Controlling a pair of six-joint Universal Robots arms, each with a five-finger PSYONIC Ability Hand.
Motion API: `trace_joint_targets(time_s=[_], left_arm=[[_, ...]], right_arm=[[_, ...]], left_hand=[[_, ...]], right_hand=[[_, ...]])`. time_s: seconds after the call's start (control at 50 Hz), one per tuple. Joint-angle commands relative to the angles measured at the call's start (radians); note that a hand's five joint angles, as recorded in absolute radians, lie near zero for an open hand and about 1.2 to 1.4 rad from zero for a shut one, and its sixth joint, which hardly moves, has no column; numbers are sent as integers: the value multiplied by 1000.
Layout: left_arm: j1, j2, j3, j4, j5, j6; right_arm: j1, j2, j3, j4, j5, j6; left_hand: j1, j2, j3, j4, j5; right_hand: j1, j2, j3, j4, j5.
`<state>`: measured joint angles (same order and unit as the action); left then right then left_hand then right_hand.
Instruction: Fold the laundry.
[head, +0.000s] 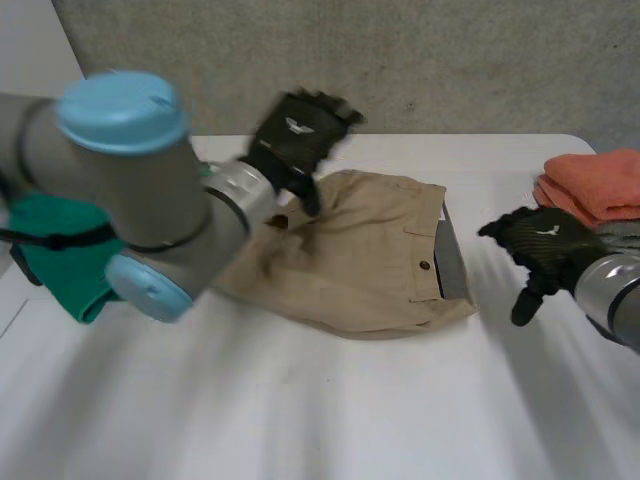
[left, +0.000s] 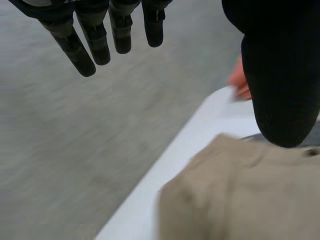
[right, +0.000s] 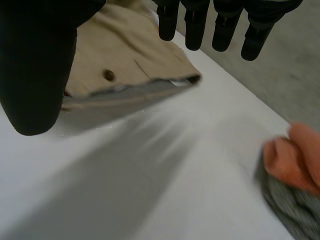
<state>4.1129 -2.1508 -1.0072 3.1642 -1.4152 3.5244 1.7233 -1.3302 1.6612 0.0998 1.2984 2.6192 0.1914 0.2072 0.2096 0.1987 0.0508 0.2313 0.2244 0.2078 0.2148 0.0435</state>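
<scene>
Tan trousers (head: 360, 250) lie folded in the middle of the white table (head: 330, 410), waistband and a button toward the right. My left hand (head: 295, 140) hovers open over their far left part, holding nothing. In the left wrist view its fingers (left: 95, 42) are straight and point past the table's far edge, with the tan cloth (left: 240, 195) under the thumb. My right hand (head: 545, 250) hangs open just right of the waistband. The right wrist view shows its fingers (right: 192, 25) straight beside the trousers (right: 125, 55), apart from them.
An orange folded cloth (head: 600, 185) lies on a grey one (right: 295, 210) at the table's right edge. A green cloth (head: 55, 250) lies at the left edge, partly behind my left arm (head: 130, 190). A grey wall (head: 400, 60) stands behind the table.
</scene>
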Motion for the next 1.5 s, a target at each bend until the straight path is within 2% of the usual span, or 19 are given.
trace_joint_targets(time_s=[0.02, 0.18, 0.28, 0.34, 0.36, 0.38, 0.4, 0.58, 0.62, 0.64, 0.66, 0.78, 0.86, 1.0, 1.1, 1.18, 1.32, 1.44, 1.5], left_arm=[[182, 51, -77, -73, -50, 45], [311, -4, -131, -355, 97, 113], [317, 6, -214, -316, 144, 111], [302, 12, -266, -212, 147, 117], [294, 11, -275, -190, 145, 119], [281, 6, -290, -150, 141, 120], [274, 5, -295, -135, 136, 122], [207, -118, -263, -98, 36, 244], [199, -141, -243, -98, 25, 275], [196, -150, -234, -98, 21, 287], [188, -162, -213, -98, 7, 309], [164, -51, -211, -136, 5, 285], [162, 196, -223, -171, 32, 179], [214, 508, -69, -254, 91, 4], [222, 522, 117, -394, 124, -65], [230, 419, 237, -481, 133, -84], [224, 128, 366, -465, 114, -55], [222, -92, 611, -301, 117, -38], [222, -153, 774, -170, 98, -73]], right_arm=[[163, 9, -14, 83, 42, -42], [286, 141, -46, 15, 185, 21], [312, 224, -64, -87, 210, 19], [315, 264, -75, -138, 214, 19], [315, 269, -75, -149, 214, 21], [314, 276, -77, -169, 213, 24], [312, 278, -77, -176, 211, 24], [263, 209, -55, -198, 210, 88], [260, 200, -54, -196, 213, 113], [260, 195, -54, -193, 214, 120], [260, 187, -54, -187, 214, 139], [254, 132, -66, -128, 214, 147], [225, 42, -132, -56, 205, 122], [187, -102, -446, 139, 130, 133], [170, -93, -641, 181, 108, 186], [168, -29, -739, 207, 107, 211], [186, 121, -779, 210, 110, 213], [236, 272, -848, -55, 156, 251], [240, 308, -899, -262, 231, 286]], left_hand=[[-17, -33, -35, -24, -51], [186, 171, 168, 179, 152], [222, 206, 204, 214, 188], [260, 244, 241, 252, 226], [280, 264, 262, 273, 246], [298, 282, 280, 291, 264], [307, 291, 289, 299, 273], [371, 355, 353, 364, 337], [616, 601, 598, 609, 583], [827, 811, 809, 820, 793], [1201, 1185, 1183, 1194, 1167], [1205, 1189, 1187, 1198, 1171], [1205, 1189, 1187, 1198, 1171], [1205, 1189, 1187, 1198, 1171], [1205, 1189, 1187, 1198, 1171], [1205, 1189, 1187, 1198, 1171], [1205, 1189, 1187, 1198, 1171], [1205, 1189, 1187, 1198, 1171], [1205, 1189, 1187, 1198, 1171]], right_hand=[[-57, -50, -33, -40, -43], [-57, -50, -33, -40, -43], [66, 73, 90, 83, 79], [476, 483, 500, 493, 489], [666, 673, 690, 683, 680], [1035, 1042, 1058, 1051, 1048], [1164, 1171, 1187, 1180, 1177], [1165, 1172, 1188, 1181, 1178], [1165, 1172, 1188, 1181, 1178], [1165, 1172, 1188, 1181, 1178], [1165, 1172, 1188, 1181, 1178], [1165, 1172, 1188, 1181, 1178], [1165, 1172, 1188, 1181, 1178], [1165, 1172, 1188, 1181, 1178], [1165, 1172, 1188, 1181, 1178], [1165, 1172, 1188, 1181, 1178], [1165, 1172, 1188, 1181, 1178], [1165, 1172, 1188, 1181, 1178], [1165, 1172, 1188, 1181, 1178]])
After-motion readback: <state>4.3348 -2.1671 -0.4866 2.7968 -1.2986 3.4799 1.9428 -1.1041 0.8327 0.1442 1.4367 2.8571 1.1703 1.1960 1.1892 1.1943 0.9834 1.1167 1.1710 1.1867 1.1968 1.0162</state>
